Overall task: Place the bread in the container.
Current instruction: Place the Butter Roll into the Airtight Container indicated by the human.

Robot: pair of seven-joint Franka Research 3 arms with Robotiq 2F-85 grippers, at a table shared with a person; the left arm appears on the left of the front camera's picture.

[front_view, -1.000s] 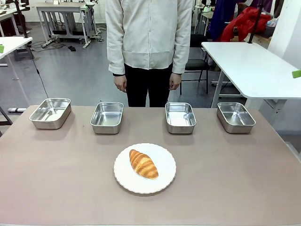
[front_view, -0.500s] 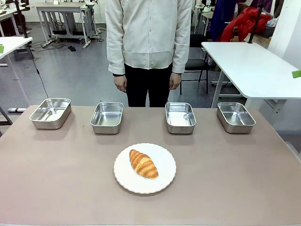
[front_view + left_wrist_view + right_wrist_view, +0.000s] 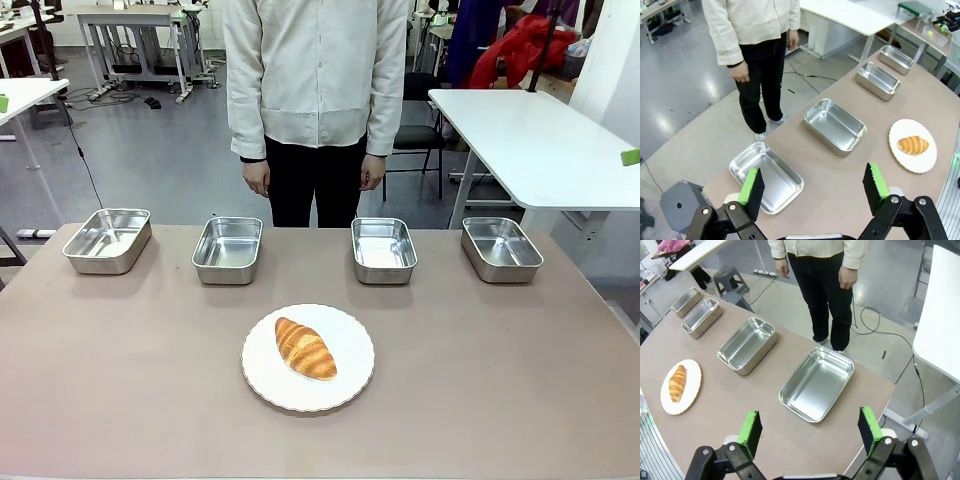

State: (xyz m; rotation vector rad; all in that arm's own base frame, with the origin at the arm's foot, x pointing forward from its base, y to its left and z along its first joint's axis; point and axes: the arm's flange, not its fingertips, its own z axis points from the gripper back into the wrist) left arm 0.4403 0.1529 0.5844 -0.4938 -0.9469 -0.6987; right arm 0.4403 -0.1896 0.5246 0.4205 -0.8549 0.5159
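I see the bread (image 3: 305,348) golden-brown with darker stripes, on a white plate (image 3: 352,362). The 4 trays (image 3: 227,250) are shiny silver, the worktop (image 3: 120,390) dull pinkish-brown. My left pincer (image 3: 813,182) and right pincer (image 3: 809,425) are black with green pads (image 3: 749,186). The person's jacket (image 3: 315,70) is cream.

Brown table (image 3: 110,400) carried 4 steel trays in a row along far edge, all apart: far-left tray (image 3: 107,240), sat slightly angled; mid-left tray (image 3: 227,249); mid-right tray (image 3: 384,249); far-right tray (image 3: 501,248). White scalloped plate (image 3: 350,372) sat approx. centre, robot-side of the 2 mid trays, apart from both.
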